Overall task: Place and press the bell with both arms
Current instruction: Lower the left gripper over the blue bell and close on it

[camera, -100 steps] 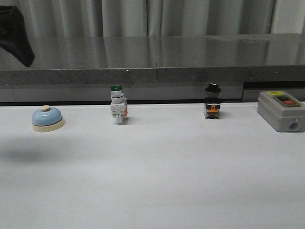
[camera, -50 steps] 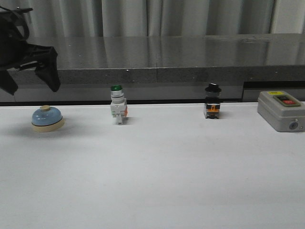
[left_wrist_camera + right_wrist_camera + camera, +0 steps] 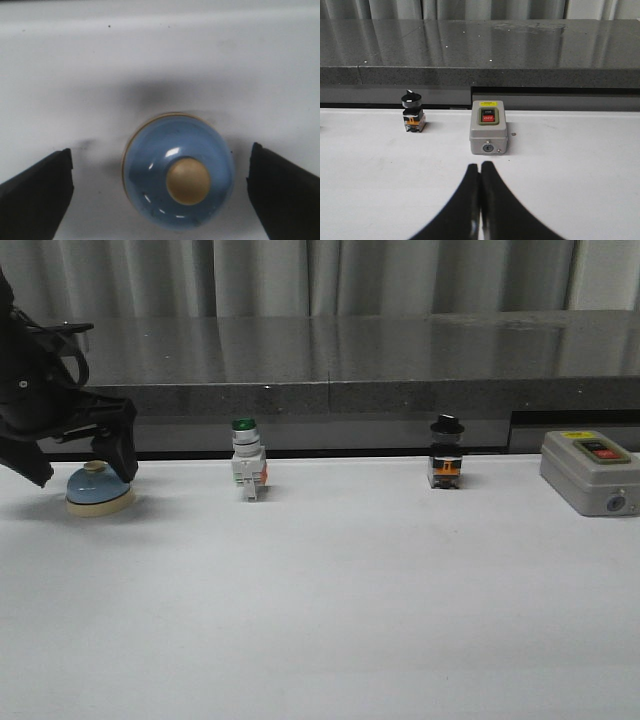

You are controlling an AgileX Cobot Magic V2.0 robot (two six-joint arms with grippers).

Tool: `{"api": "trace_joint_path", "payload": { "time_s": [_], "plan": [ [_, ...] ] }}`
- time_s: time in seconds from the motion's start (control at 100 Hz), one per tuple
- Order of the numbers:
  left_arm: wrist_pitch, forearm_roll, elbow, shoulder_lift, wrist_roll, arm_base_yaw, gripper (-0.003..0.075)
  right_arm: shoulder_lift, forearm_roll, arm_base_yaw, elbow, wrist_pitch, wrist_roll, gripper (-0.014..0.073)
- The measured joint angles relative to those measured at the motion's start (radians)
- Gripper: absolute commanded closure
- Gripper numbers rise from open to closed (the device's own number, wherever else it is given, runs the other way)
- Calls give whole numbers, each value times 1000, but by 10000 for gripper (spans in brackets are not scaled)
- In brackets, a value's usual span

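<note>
Judging from how things lie, the task is at its first step: nothing is lifted, placed or pressed yet. Nearest the robot, the right gripper (image 3: 480, 200) hangs over bare tabletop (image 3: 330, 610) with its fingers pressed together and empty, facing the grey switch box (image 3: 488, 127) and the black selector switch (image 3: 412, 118), both toward the far edge on the right side. Farther out, near the far left corner, the bell (image 3: 99, 488) sits flat on the tabletop. The left gripper (image 3: 160, 182) is low around it, fingers spread wide on either side of the blue dome, not touching. Closing, carrying, setting down and pressing the cream button (image 3: 188, 180) all remain.
</note>
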Motion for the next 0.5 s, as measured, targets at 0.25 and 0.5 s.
{"api": "trace_joint_path", "payload": {
  "time_s": [0.25,0.5],
  "plan": [
    [-15,0,-2,9,0,0,50,0,0,0,0,0,0,654],
    [-19,0,-2,25,0,-7,50,0,0,0,0,0,0,654]
  ]
}}
